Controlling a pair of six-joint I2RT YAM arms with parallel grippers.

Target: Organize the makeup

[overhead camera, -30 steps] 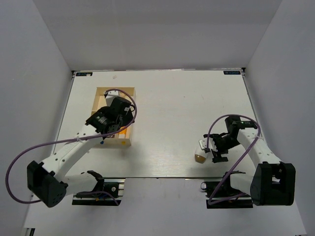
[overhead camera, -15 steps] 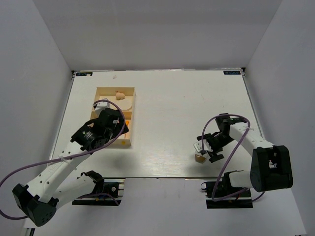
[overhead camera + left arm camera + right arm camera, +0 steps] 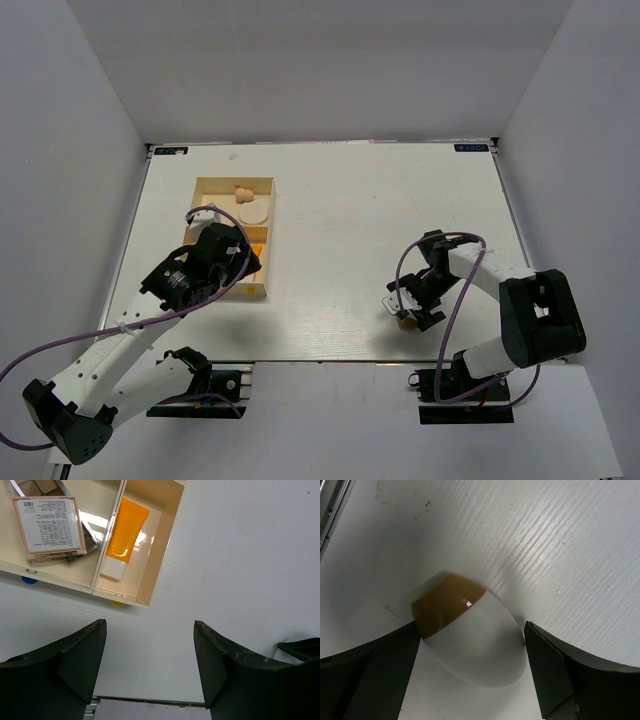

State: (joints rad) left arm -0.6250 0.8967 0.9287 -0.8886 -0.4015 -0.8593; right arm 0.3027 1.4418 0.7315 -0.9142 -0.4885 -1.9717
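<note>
The white-tan egg shape (image 3: 475, 647) lies on the table between the fingers of my right gripper (image 3: 470, 627), but the fingers have not closed on it. In the top view the right gripper (image 3: 405, 312) sits over the egg (image 3: 405, 322) near the front edge. My left gripper (image 3: 150, 625) is open and empty above bare table beside the wooden box's near right corner. It also shows in the top view (image 3: 225, 262). The orange white-capped tube (image 3: 125, 535) and a palette (image 3: 50, 527) lie in the box. A cream puff (image 3: 253, 212) and a peach sponge (image 3: 243, 193) lie in its far compartment.
The pale wooden divided box (image 3: 272, 240) stands at the left of the table, with its wall (image 3: 165, 545) just beyond the left fingers. The table's front edge (image 3: 330, 360) runs close in front of the egg.
My left gripper has pulled back a little towards the near side, uncovering the box's far compartment. My right gripper has moved left and down, and now has the egg between its fingers.
</note>
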